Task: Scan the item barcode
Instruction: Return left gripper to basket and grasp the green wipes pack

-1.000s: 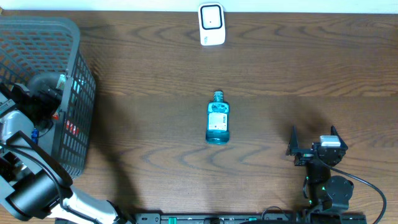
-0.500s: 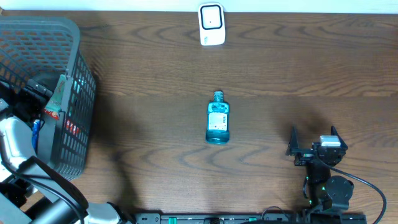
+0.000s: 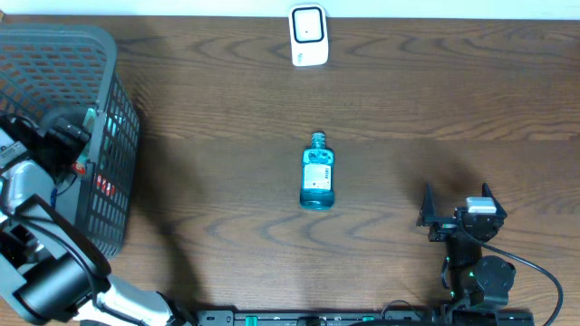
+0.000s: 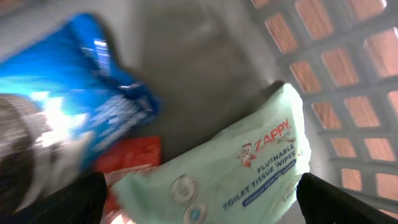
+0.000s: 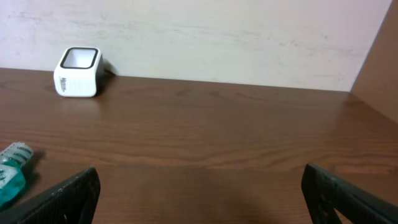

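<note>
Our left gripper (image 3: 71, 138) has shifted a bit inside the basket (image 3: 113, 109) since a moment ago. The bottle (image 3: 317, 181), the scanner (image 3: 309, 35) and our right gripper (image 3: 457, 201) have stayed put.

The bottle lies flat on the table (image 3: 227, 100). Its cap points at the scanner, which stands well past the bottle's cap end. The basket is far to the left of the bottle.

Our left gripper is down in the basket, so it is well apart from the bottle. Its jaws are wide open and hold nothing. Under it we see a green wipes pack (image 4: 249, 162), a blue bag (image 4: 81, 81) and a red thing (image 4: 127, 165), the last two blurry.

Our right gripper sits to the right of the bottle and a bit nearer to us, well apart from it. It is wide open too, with nothing in it.
</note>
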Tool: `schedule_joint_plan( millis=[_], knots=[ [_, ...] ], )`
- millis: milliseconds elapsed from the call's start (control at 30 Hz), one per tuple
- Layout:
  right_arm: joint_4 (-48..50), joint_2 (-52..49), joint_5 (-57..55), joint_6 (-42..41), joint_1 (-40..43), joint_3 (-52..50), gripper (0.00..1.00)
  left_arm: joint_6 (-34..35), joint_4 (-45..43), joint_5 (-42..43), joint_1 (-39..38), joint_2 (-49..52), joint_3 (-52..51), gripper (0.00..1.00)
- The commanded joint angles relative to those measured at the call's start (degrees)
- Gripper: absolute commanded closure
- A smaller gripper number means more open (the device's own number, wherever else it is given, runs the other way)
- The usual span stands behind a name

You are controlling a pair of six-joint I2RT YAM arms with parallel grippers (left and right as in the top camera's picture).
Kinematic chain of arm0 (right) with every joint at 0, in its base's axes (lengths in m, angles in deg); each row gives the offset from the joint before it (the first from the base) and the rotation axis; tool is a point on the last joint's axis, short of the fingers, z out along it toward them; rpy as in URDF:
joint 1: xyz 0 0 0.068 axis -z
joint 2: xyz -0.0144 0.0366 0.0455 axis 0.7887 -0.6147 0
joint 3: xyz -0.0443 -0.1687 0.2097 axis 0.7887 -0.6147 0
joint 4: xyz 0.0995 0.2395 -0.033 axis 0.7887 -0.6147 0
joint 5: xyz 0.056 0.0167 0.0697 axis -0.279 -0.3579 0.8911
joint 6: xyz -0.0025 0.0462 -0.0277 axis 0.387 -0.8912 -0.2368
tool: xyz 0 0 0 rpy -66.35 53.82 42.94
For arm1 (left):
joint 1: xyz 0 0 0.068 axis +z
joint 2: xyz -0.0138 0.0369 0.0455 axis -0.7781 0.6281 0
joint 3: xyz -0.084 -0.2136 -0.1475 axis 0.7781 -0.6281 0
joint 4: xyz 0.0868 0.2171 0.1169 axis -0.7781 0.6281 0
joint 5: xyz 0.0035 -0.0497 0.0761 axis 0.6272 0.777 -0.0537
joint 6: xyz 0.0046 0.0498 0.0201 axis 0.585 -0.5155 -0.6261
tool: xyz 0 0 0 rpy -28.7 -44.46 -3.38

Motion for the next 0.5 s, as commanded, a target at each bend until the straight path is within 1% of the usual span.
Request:
schedule_joint_plan(
  millis=[0, 200, 233, 267, 333, 367, 467],
  knots=[
    [-0.13, 0.22, -0.09, -0.66, -0.35, -0.15, 0.01, -2.36, -1.70, 2.23, -2.40, 3.17, -0.02, 0.02],
    [-0.13, 0.22, -0.09, -0.66, -0.35, -0.15, 0.01, -4.72, -2.84, 2.40, -6.88, 5.46, -0.02, 0.03],
    [-0.13, 0.22, -0.09, -0.66, -0.35, -0.15, 0.01, -4.87, -2.84, 2.40, -7.37, 5.49, -0.02, 0.08],
    [-0.13, 0.22, -0.09, -0.66, -0.35, -0.15, 0.01, -4.87, -2.86, 2.40, -7.69, 5.49, -0.02, 0.17],
    [-0.13, 0.22, -0.09, -0.66, -0.35, -0.15, 0.01, -4.85, -3.13, 2.43, -8.04, 5.49, -0.02, 0.37],
    [-0.13, 0.22, -0.09, -0.66, -0.35, -0.15, 0.01, -4.85, -3.23, 2.40, -8.04, 5.49, -0.02, 0.51],
    [-0.13, 0.22, -0.09, -0.66, -0.35, -0.15, 0.01, -4.85, -3.23, 2.43, -8.02, 5.49, -0.02, 0.69]
  ],
)
